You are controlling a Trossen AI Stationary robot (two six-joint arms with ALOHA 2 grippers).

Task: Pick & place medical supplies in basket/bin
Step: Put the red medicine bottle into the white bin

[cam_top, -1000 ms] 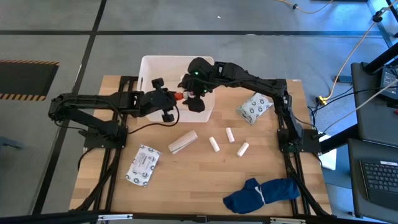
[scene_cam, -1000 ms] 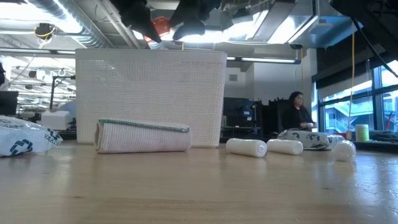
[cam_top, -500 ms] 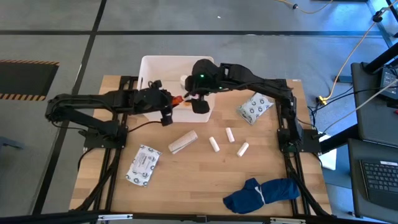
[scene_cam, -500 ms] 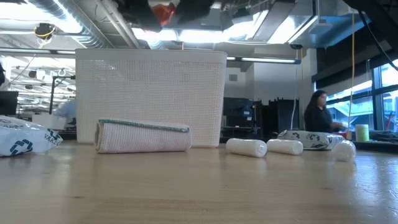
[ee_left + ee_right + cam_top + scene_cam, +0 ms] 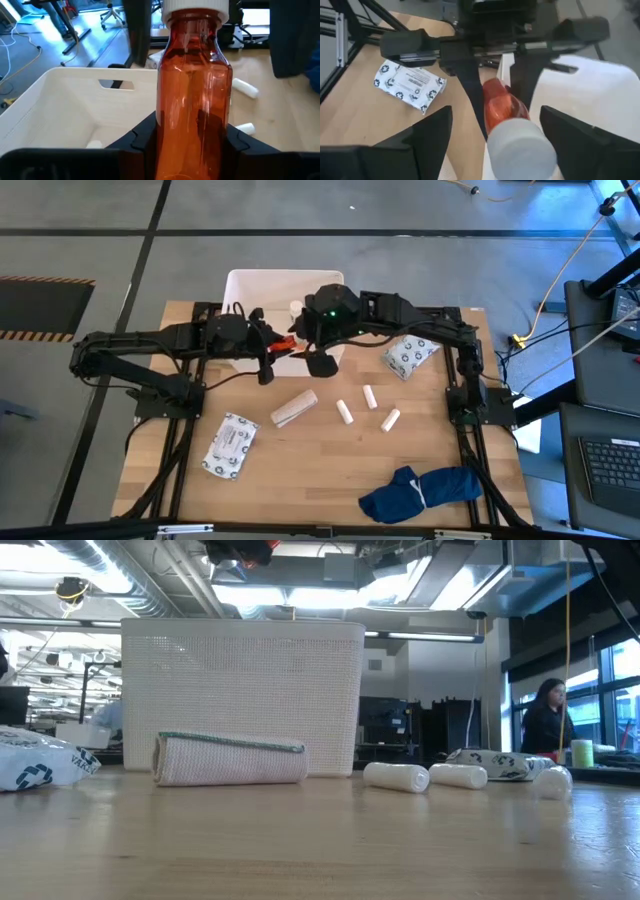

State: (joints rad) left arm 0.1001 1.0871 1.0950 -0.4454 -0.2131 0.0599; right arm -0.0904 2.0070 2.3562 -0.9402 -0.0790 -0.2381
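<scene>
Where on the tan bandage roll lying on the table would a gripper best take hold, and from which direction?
Grip the tan bandage roll across its middle, coming straight down from above, with the jaws straddling its narrow width. It lies flat on its side on the table, long and cylindrical, angled slightly, with clear wood on both long sides. The white tub sits just behind it, so a level approach looks more cramped.

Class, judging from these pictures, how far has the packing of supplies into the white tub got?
Done: at least one small white item lies in the tub. In hand: the left gripper grips an orange bottle over the tub's edge; the open right gripper faces it. Left on the table: bandage roll, three white cylinders, two packets.
</scene>
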